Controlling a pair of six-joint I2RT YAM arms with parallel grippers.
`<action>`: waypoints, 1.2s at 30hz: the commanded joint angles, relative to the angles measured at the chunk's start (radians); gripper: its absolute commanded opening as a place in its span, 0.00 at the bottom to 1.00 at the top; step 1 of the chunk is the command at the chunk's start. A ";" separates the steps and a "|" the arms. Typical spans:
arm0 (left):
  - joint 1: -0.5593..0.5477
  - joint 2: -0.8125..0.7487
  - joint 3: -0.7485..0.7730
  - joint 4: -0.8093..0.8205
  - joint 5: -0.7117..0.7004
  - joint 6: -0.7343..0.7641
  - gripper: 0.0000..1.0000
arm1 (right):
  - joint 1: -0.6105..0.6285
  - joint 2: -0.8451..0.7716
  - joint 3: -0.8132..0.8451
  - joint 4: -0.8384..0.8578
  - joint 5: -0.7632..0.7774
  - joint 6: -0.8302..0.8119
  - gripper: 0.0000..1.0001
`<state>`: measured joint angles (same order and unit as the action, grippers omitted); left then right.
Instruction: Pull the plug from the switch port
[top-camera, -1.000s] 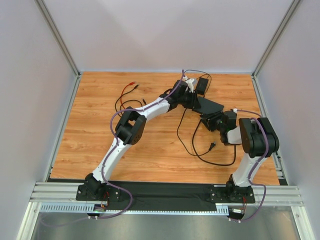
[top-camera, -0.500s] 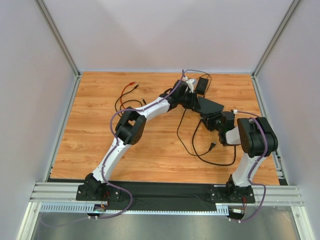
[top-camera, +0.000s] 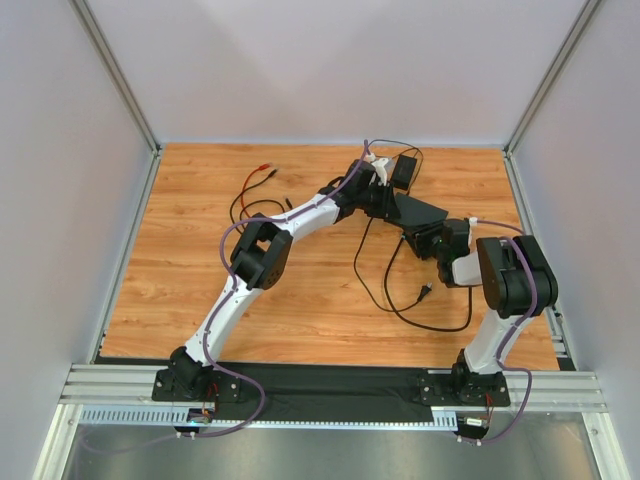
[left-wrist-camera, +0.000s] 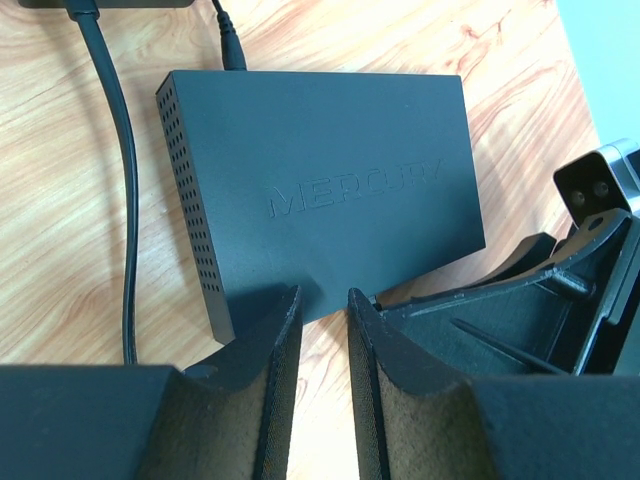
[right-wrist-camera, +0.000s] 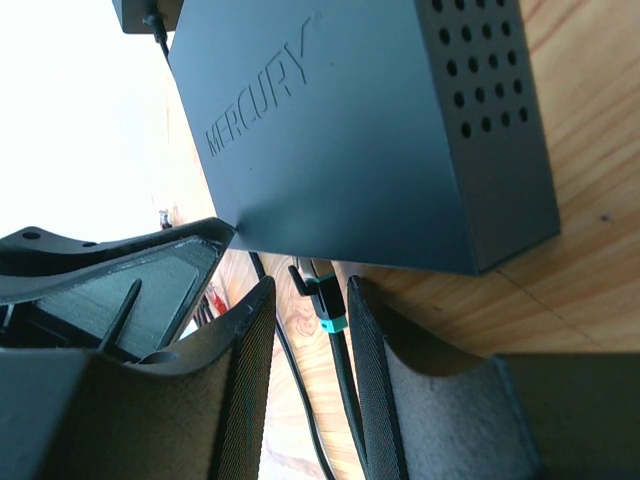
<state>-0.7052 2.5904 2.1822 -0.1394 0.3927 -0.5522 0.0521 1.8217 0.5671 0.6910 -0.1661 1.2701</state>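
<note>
Overhead, the switch (top-camera: 418, 212) is seen at two o'clock on the table, both arms beside it. At the left wrist, the left gripper (left-wrist-camera: 320, 330) is held slightly parted, empty. At the right wrist, the plug (right-wrist-camera: 322, 290) is bracketed, ungripped, by the right gripper (right-wrist-camera: 307, 330); extraction remains.

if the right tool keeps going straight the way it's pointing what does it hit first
Most likely the plug with its teal band, sitting between the right tool fingers at the switch edge. Depth is hard to judge; it may already be touching.

Plain pale walls (top-camera: 330, 60) enclose a wood-grain tabletop (top-camera: 200, 270) under even light.
</note>
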 joint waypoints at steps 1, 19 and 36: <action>0.010 0.020 0.030 -0.046 0.018 -0.003 0.32 | 0.002 0.014 0.014 -0.111 0.083 -0.043 0.37; 0.015 0.020 0.028 -0.046 0.038 0.003 0.31 | 0.025 0.007 0.096 -0.301 0.105 -0.044 0.27; 0.015 0.036 0.044 -0.048 0.049 -0.012 0.31 | 0.034 0.025 0.125 -0.386 0.077 -0.043 0.00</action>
<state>-0.6914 2.5965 2.1895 -0.1497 0.4255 -0.5549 0.0761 1.8179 0.6880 0.4568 -0.1055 1.2560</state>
